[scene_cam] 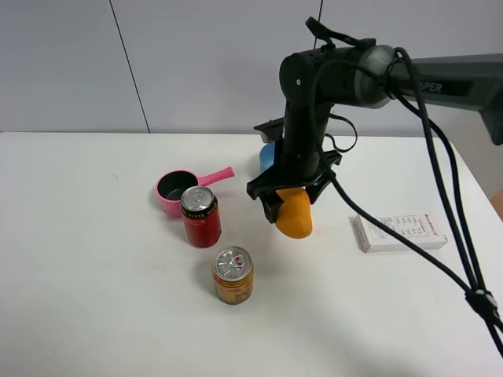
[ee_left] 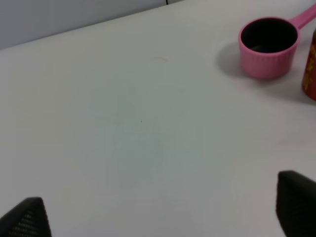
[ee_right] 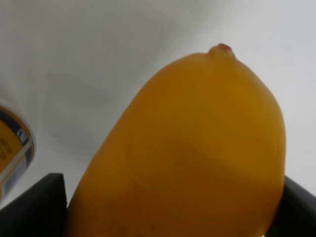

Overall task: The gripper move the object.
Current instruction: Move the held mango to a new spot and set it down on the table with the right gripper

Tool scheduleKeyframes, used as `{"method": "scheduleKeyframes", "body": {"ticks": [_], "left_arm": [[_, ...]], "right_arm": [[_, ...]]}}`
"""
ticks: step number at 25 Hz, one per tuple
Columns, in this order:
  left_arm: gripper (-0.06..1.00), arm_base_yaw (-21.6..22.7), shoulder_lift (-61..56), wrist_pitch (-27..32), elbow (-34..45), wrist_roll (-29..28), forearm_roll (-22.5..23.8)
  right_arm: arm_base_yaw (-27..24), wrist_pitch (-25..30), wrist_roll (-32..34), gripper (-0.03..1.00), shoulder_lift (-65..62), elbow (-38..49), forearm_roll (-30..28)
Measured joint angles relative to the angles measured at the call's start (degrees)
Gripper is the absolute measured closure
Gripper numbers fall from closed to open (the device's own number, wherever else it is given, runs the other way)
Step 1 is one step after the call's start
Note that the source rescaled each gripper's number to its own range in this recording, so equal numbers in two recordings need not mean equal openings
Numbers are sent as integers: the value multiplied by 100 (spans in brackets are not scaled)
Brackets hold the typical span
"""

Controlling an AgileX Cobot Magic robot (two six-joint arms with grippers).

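The orange-yellow mango (scene_cam: 295, 214) hangs from my right gripper (scene_cam: 289, 198), held above the white table (scene_cam: 94, 298) near its middle. The right wrist view shows the mango (ee_right: 187, 153) filling the frame between the two black fingers (ee_right: 42, 205), which are shut on it. My left gripper (ee_left: 158, 210) is open and empty over bare table; only its two fingertips (ee_left: 296, 197) show. The left arm is not visible in the exterior high view.
A red can (scene_cam: 201, 217) and a gold-orange can (scene_cam: 233, 276) stand left of the mango. A pink pot (scene_cam: 179, 191) with a handle lies behind them. A blue object (scene_cam: 267, 155) sits behind the arm. A white box (scene_cam: 400, 232) lies to the right.
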Motion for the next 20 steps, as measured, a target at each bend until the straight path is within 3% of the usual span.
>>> {"method": "scheduleKeyframes", "body": {"ticks": [6, 20], "left_arm": [[-6, 0, 0, 0, 0, 0, 0], [-6, 0, 0, 0, 0, 0, 5]], "right_arm": [[166, -604, -58, 95, 348, 0, 12], [262, -1399, -147, 95, 803, 0, -163]]}}
